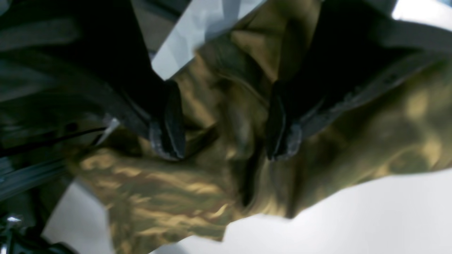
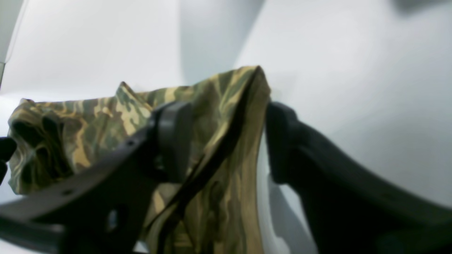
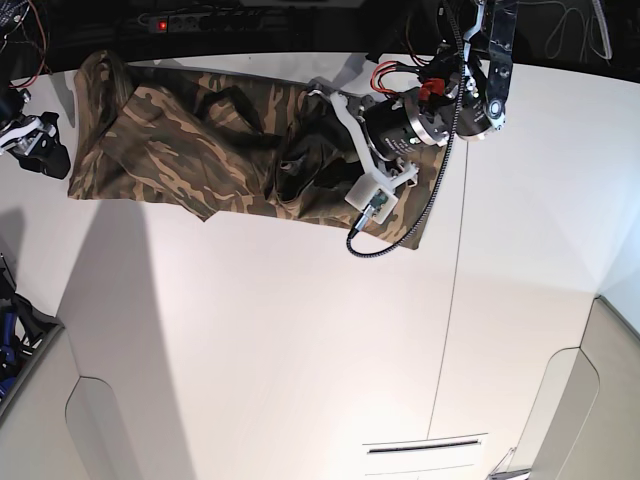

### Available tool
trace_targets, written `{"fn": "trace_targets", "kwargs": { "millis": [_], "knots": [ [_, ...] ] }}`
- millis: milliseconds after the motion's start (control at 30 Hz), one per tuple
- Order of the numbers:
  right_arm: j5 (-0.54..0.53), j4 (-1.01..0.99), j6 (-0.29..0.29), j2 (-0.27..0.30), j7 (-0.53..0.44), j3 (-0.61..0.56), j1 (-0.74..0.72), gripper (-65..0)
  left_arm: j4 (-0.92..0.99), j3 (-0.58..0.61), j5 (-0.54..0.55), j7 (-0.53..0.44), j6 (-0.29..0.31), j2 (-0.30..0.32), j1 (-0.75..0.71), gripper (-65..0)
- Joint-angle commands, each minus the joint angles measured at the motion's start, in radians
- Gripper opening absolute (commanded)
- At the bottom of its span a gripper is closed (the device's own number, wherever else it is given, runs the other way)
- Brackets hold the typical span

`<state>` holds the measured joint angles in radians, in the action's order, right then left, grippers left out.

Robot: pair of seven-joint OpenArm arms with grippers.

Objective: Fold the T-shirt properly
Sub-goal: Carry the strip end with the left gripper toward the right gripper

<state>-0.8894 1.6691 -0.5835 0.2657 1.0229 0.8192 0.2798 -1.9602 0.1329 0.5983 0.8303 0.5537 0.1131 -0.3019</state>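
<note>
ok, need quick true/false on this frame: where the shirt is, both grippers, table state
1. The T-shirt lies at the far edge of the white table. True.
2. It is folded into a neat square. False: it is a long, rumpled strip.
3. The left gripper has its jaws apart over the cloth. True.
4. The right gripper is clamped shut on a sleeve. False: its jaws stand apart, with a cloth edge between them.
5. A second shirt lies near the table's front. False: only one shirt shows.
</note>
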Motion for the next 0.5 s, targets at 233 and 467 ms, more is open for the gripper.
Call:
{"fn": "trace_targets", "kwargs": {
  "millis": [233,467],
  "knots": [
    [-0.013,-0.025,-0.005,0.017,-0.005,0.006,0.040,-22.9,-0.016,0.038,0.026,-0.023,0.004,0.000,0.006,-26.3],
    [-0.061,-0.168,-0.023,0.017,-0.006,-0.026,0.035,-22.9,-0.016,0.038,0.010,-0.026,0.004,0.001,0.005,-26.3]
  ]
}}
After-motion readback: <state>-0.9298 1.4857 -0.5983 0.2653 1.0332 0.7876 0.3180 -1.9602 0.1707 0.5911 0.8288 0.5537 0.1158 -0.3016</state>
